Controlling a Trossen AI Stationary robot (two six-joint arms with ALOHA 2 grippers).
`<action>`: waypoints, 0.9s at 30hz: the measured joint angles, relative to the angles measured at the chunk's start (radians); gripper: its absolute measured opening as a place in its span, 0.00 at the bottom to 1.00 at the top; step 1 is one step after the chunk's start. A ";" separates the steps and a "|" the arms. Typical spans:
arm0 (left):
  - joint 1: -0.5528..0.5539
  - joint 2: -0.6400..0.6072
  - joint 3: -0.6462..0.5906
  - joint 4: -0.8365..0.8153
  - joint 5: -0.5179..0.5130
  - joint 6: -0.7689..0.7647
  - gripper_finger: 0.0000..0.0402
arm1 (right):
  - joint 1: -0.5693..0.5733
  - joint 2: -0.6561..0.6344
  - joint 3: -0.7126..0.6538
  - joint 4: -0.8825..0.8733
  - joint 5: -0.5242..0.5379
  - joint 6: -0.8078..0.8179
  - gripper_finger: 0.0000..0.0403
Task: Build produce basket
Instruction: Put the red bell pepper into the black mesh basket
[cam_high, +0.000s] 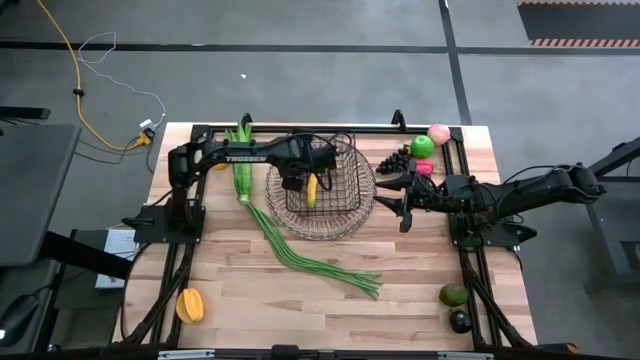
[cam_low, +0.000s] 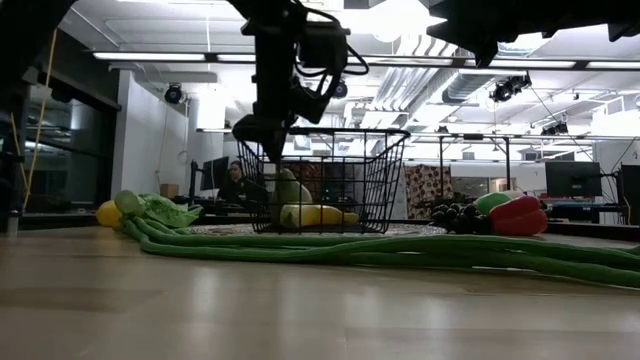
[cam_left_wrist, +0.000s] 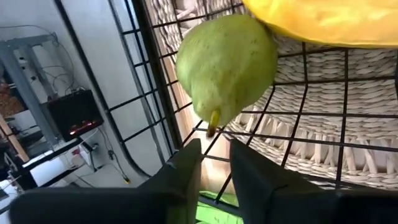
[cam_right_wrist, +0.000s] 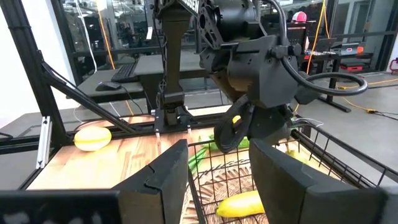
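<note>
The basket (cam_high: 322, 186) holds a banana (cam_high: 311, 190) and pear (cam_left_wrist: 227, 67) directly beneath the left hand (cam_left_wrist: 214, 171), fingers slightly apart, gripping nothing.

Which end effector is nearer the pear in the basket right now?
Left. The left end effector is inside the basket, right by the pear; the right end effector waits outside the rim.

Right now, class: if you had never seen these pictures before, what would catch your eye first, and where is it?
The dark wire basket at the table's far middle, with the left gripper inside it just above a green pear and a yellow banana. Then the long green beans trailing from the basket toward the near edge.
</note>
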 joint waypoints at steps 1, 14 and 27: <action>-0.002 -0.001 0.000 -0.001 -0.005 0.000 0.23 | 0.000 0.000 0.000 0.000 0.000 0.000 0.40; -0.007 -0.002 0.053 -0.082 -0.056 -0.019 0.50 | 0.000 0.000 0.000 0.000 0.000 0.000 0.40; -0.022 -0.025 0.311 -0.074 0.255 -0.207 0.53 | 0.000 0.000 0.000 0.000 0.000 0.001 0.40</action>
